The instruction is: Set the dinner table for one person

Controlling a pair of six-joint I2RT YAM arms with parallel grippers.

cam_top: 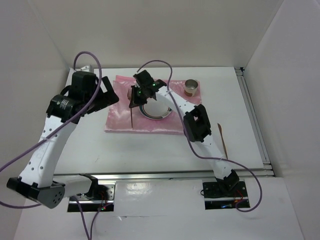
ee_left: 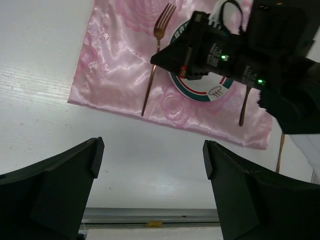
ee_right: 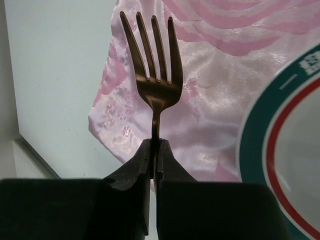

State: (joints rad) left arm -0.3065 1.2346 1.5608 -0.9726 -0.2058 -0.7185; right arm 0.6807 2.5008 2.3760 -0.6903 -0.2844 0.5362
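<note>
Setting judged partly done: cloth (cam_top: 117, 122), plate (cam_top: 155, 111) and cup (cam_top: 191, 88) sit on the bench (cam_top: 150, 150), the right hand (ee_right: 155, 150) pinches the fork (ee_right: 152, 65) just left of the plate, the left hand (ee_left: 152, 150) hangs spread and empty, and one utensil (cam_top: 223, 140) lies off the cloth.

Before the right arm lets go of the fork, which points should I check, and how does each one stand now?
1. Grip: the right gripper is shut on the neck of the fork: ok.
2. Place: the fork is over the pink cloth, left of the plate: ok.
3. The fork is apart from the plate's rim: ok.
4. The fork's handle rests on the pink cloth: cannot tell.
5. The left gripper is open, empty and away from the fork: ok.
</note>
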